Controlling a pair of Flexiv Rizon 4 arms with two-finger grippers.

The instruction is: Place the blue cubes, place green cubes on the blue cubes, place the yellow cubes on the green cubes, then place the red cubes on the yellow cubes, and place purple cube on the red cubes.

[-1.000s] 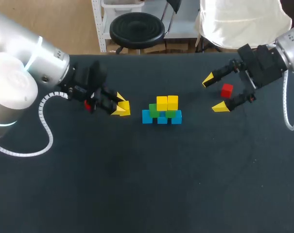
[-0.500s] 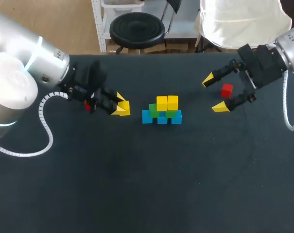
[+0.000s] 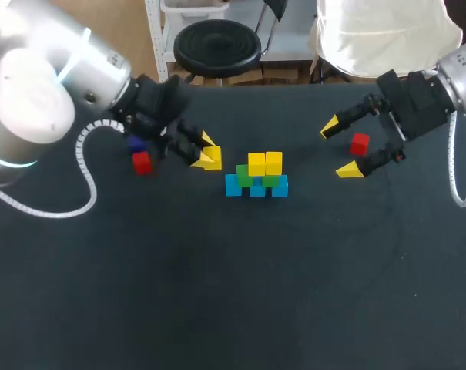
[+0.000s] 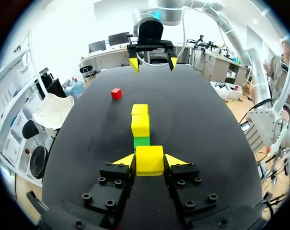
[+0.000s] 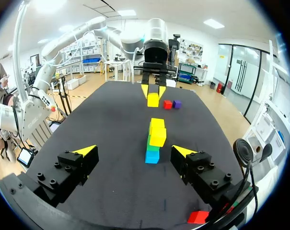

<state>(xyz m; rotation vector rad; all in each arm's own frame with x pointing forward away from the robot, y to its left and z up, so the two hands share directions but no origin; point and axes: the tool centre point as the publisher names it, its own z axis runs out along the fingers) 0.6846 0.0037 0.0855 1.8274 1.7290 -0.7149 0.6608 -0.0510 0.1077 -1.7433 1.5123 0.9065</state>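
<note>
My left gripper (image 3: 209, 152), left of centre in the frame, is clamped on a yellow cube (image 4: 149, 160), pinching two opposite flat faces. The cube looks light, rigid and smooth, so a square, centred pinch should keep it from twisting. Just ahead, mid-frame, stands the stack (image 3: 256, 176). At upper right my right gripper (image 3: 340, 149) hangs spread wide about a red cube (image 3: 360, 143).

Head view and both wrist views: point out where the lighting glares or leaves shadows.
Head view: the left arm glares white on its shell; the black table shows hardly any shadow. Left wrist view: the yellow cube in the left tool is evenly lit. Right wrist view: overhead light leaves a pale sheen on the table's far half.
</note>
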